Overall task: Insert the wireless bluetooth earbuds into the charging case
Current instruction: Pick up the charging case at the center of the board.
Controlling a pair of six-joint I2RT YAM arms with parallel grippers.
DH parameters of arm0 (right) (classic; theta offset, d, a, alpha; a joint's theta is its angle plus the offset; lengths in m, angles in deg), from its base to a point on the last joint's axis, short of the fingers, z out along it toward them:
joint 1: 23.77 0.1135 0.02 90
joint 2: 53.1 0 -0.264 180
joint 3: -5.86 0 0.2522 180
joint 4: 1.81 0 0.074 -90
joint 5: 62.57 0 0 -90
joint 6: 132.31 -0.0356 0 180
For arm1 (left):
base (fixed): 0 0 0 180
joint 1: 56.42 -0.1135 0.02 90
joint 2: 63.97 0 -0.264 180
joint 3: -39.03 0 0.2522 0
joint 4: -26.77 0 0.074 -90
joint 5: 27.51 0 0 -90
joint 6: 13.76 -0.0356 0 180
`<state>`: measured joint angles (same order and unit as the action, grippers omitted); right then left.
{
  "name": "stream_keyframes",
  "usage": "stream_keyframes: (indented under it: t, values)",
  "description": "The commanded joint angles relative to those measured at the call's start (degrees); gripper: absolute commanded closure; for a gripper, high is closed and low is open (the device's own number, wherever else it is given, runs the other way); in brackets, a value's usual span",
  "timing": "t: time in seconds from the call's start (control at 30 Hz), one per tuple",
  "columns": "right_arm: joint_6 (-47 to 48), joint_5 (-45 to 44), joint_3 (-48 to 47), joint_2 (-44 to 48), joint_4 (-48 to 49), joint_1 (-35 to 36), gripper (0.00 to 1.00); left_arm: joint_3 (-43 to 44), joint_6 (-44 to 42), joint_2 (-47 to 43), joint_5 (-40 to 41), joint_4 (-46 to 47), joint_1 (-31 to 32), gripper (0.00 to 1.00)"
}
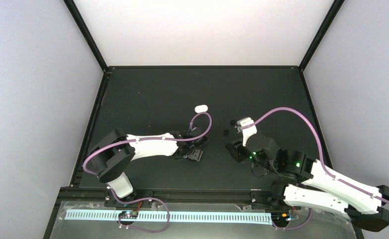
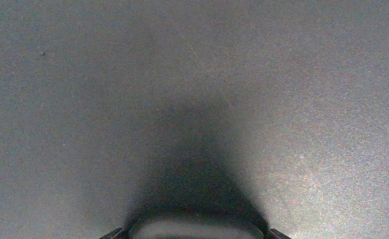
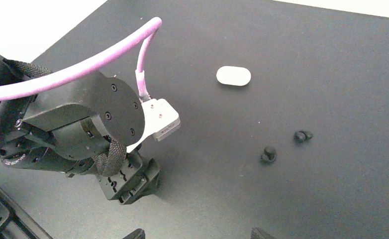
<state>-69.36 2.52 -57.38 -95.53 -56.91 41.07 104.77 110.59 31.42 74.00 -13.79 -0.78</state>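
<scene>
Found two black earbuds point(image 3: 268, 155) loose on bench point(image 1: 152, 94), near each other but not touching; white case point(image 3: 233, 75) closed, lying flat well beyond them. Noted right gripper point(image 3: 197, 234) above bench, fingers apart and empty. Noted left gripper point(image 1: 195, 153) down at bench surface, tips spread with pale blur filling gap; clamped or not, cannot tell.
</scene>
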Motion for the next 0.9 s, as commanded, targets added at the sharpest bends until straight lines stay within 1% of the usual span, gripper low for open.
stream_keyframes:
  t: [0.0,0.07,0.2,0.3,0.33,0.4,0.5,0.53,0.6,0.67,0.7,0.73,0.77,0.87]
  values:
    - [0.11,-0.8,0.2,1.4,0.72,-0.24,0.45,-1.07,1.55,2.98,0.6,-6.95,0.73,0.28]
    - [0.11,-0.61,0.46,1.74,0.83,-0.24,0.45,-0.93,1.55,3.2,0.62,-7.1,1.15,0.33]
    - [0.12,-0.54,0.39,2.52,0.61,-0.28,0.45,-1.05,1.59,2.95,0.67,-6.92,1.58,0.49]
    - [0.07,-0.14,0.01,2.71,0.56,-0.24,0.45,-1.56,1.82,0.27,1.63,-6.27,1.75,0.58]
    - [0.02,0.23,-0.29,2.61,0.6,-0.24,0.45,-2.04,1.89,-1.31,2.24,-5.99,1.76,0.6]
    - [-0.19,1.67,-1.21,2.14,1.07,-0.27,0.45,-2.67,1.59,-5.48,3.81,-5.36,1.76,0.67]
    - [-0.65,3.36,-4.53,-0.01,1.05,-0.78,0.45,-3.16,0.09,-13.43,7.38,-4.79,1.76,0.76]
    - [-0.68,4.61,-5.96,-1.07,0.89,-1.88,0.45,-3.37,-0.65,-16.32,8.52,-4.52,1.76,0.8]
    - [-0.67,9.91,-9.3,-3.23,0.97,-5.15,0.45,-4.18,-3.22,-22.38,9.87,-2.69,1.76,0.89]
    - [-0.51,16.75,-10.9,-4.71,2.53,-8.74,0.45,-6.28,-7.65,-29.31,9.1,1.62,1.76,0.97]
    - [-0.46,20.13,-11.48,-5.26,3.62,-10.28,0.45,-7.45,-10.55,-32.88,8.73,4.0,1.76,0.98]
    - [-0.52,23.42,-11.92,-5.68,4.91,-11.45,0.45,-9.37,-13.48,-36.65,7.08,7.44,1.76,0.98]
    - [-0.57,26.15,-12.47,-6.35,6.16,-12.21,0.45,-11.75,-17.33,-41.77,3.62,11.27,1.76,0.99]
    - [-1.24,33.14,-14.79,-9.15,9.04,-13.03,0.45,-20.39,-25.11,-53.67,-3.15,26.49,1.84,0.98]
